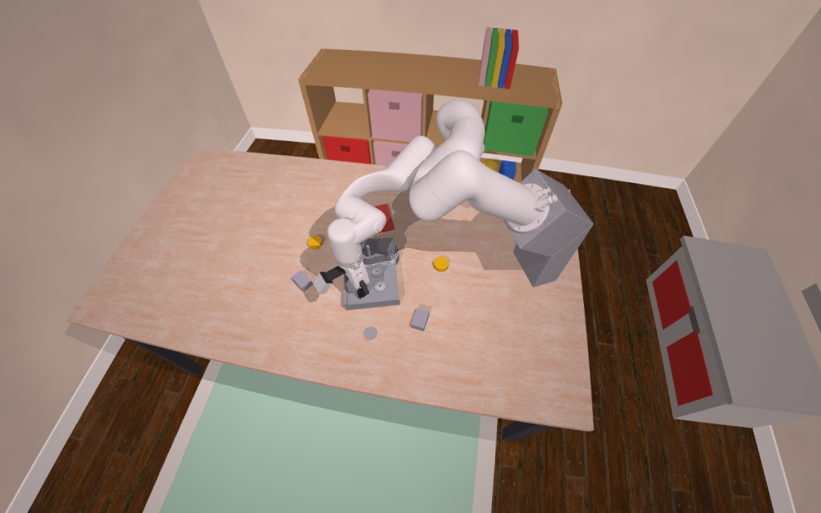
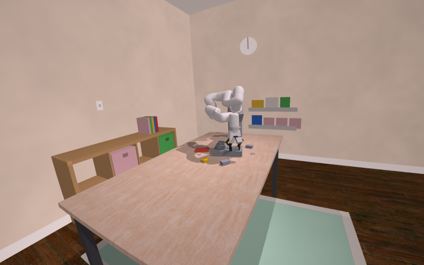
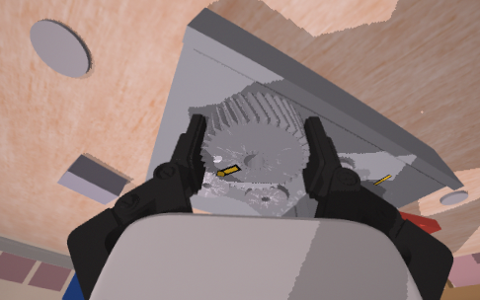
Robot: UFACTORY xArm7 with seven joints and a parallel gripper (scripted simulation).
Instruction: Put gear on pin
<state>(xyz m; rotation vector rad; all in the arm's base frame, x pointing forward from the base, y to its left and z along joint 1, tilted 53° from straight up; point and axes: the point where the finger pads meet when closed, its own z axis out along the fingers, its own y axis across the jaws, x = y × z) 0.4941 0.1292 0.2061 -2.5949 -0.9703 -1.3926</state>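
In the wrist view my gripper [image 3: 254, 132] is shut on the grey gear [image 3: 255, 143], one black finger on each side of its toothed rim. The gear's yellow painted arrow [image 3: 228, 171] lies on its top face and points toward the left finger. The gear sits over the grey timing case [image 3: 289, 123]. A thin yellow mark shows on the case to the right; the pin and collar are mostly hidden behind the right finger. In the top view the gripper [image 1: 359, 288] stands over the case [image 1: 372, 286] near the middle of the table. In the exterior view the gripper [image 2: 234, 143] is above the case [image 2: 227, 150].
Small grey blocks [image 1: 301, 279] [image 1: 420, 317] and a grey disc [image 1: 369, 332] lie around the case. Yellow discs [image 1: 441, 262] [image 1: 315, 241] lie to its left and right in the top view, and a red block [image 1: 386, 217] lies behind it. The arm's grey base [image 1: 550, 232] stands at the table's right.
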